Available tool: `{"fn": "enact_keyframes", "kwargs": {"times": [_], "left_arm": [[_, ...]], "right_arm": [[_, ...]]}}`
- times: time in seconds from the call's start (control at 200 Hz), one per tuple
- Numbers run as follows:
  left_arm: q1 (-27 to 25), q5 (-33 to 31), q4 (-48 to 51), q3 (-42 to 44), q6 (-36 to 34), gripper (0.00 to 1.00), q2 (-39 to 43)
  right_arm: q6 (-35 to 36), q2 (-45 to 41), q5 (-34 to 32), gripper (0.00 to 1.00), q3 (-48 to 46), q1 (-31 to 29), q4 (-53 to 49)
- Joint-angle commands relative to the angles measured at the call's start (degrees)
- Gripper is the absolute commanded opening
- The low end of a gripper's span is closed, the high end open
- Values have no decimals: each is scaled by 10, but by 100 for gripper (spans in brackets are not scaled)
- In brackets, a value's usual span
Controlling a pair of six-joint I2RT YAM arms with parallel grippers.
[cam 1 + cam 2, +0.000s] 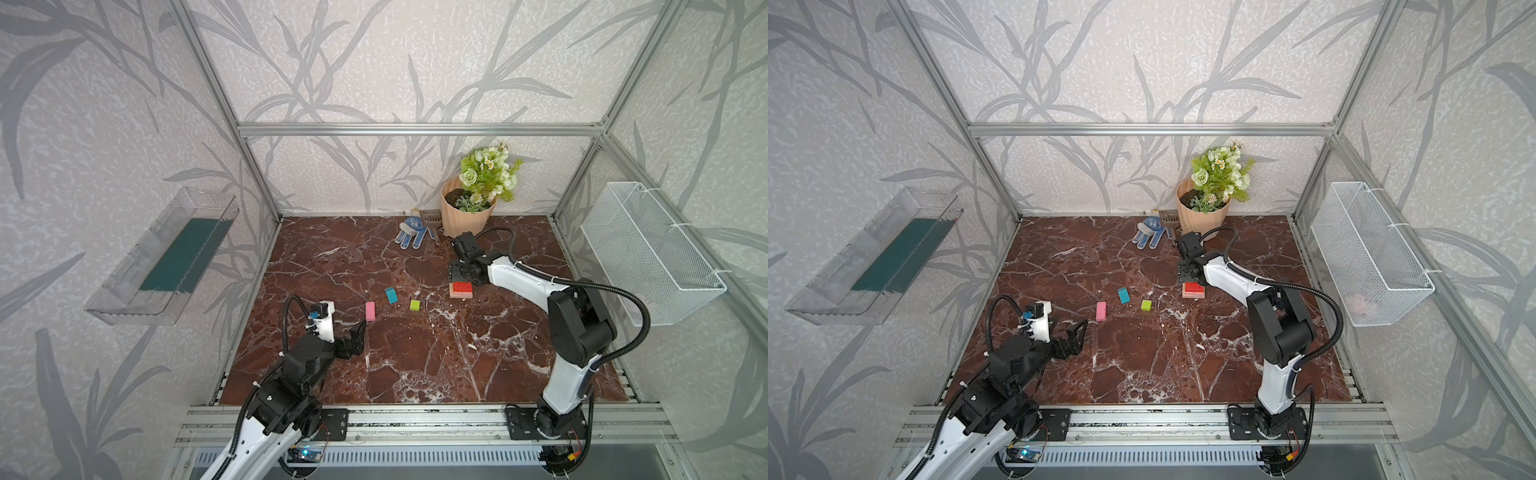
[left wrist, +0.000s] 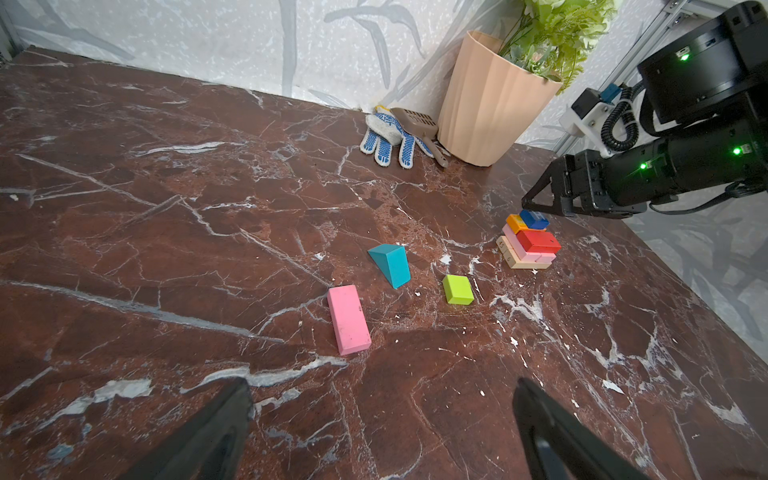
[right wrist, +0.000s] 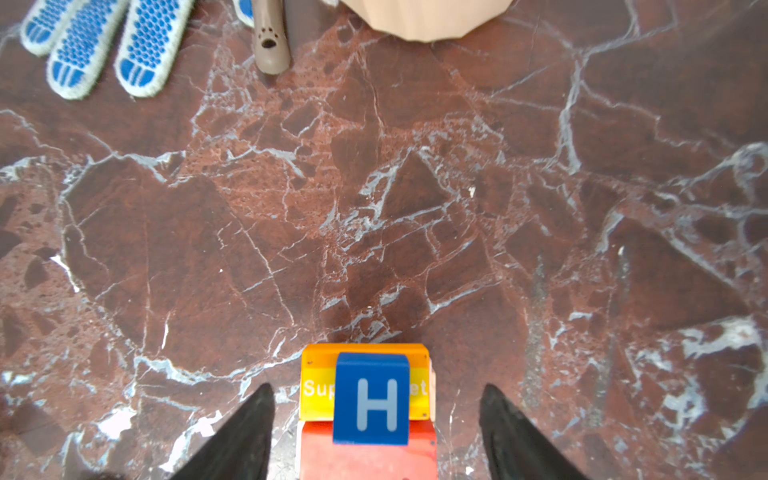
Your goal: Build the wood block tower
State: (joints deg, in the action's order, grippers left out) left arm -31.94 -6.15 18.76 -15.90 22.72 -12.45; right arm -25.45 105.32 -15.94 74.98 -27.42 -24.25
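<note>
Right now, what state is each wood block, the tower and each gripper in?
Multicoloured block tower: standing, unfinished.
Blue cube with white H: on top of the tower, not gripped.
Pink rectangular block: loose, lying flat.
Teal wedge block: loose, apart from the tower.
Lime green block: loose, lying flat.
Left gripper: open, empty.
Right gripper: open, astride the blue cube, not touching.

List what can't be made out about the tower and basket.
- Both top views: the right arm covers the tower's topmost blocks.
- Right wrist view: frame edge cuts off everything below the red block; H cube hides the orange block's middle lettering.
- Basket, a top view: pinkish contents blurred behind mesh.
</note>
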Motion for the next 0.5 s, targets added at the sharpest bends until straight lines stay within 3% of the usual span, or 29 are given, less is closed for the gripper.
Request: {"fn": "enact_keyframes", "kwargs": {"times": [0.0, 0.495], "left_arm": [[-3, -9, -2, -6, 3, 99, 4], [-3, -8, 0, -6, 3, 99, 4]], "right_arm": [[2, -15, -2, 84, -11, 2, -3], [-4, 61, 13, 85, 26, 2, -8]]}}
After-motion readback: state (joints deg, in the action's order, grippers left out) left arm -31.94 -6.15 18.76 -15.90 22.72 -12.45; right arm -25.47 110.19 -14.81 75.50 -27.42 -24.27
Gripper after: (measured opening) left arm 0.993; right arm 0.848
